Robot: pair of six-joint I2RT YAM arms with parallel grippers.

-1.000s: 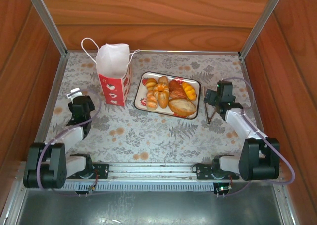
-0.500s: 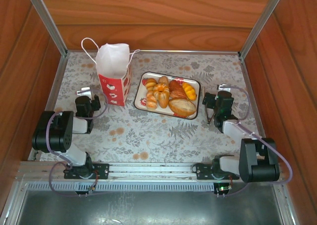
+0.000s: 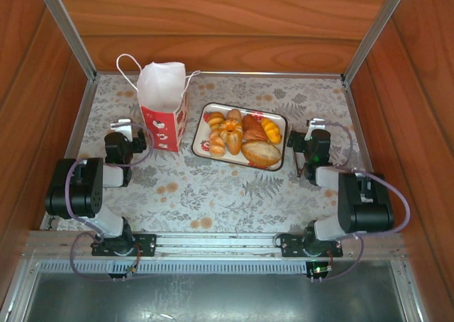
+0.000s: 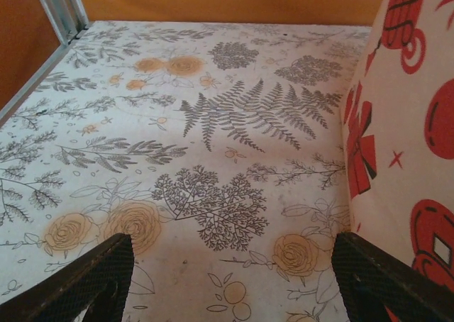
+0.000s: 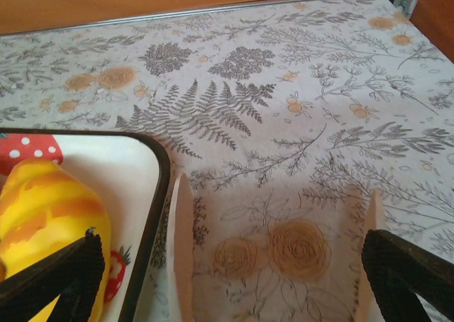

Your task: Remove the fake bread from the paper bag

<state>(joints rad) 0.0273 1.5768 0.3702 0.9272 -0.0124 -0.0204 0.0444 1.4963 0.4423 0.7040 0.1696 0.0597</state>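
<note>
Top view: one paper bag point(image 3: 164, 108) upright toward the table's far-left corner. One tray point(image 3: 201, 139) just right of it holds the fake bread point(image 3: 241, 134): at least six pieces, too tightly packed for an exact count. Left gripper point(image 3: 125, 142) sits near the bag, right gripper point(image 3: 306, 150) off the tray's right edge.

Left wrist: fingers point(image 4: 85, 279) spread wide, nothing between them, bag wall close on the right.

Right wrist: fingers point(image 5: 408, 269) fully apart, gripping nothing; tray corner, one yellow piece and two thin wooden blades point(image 5: 180, 244) are visible.
</note>
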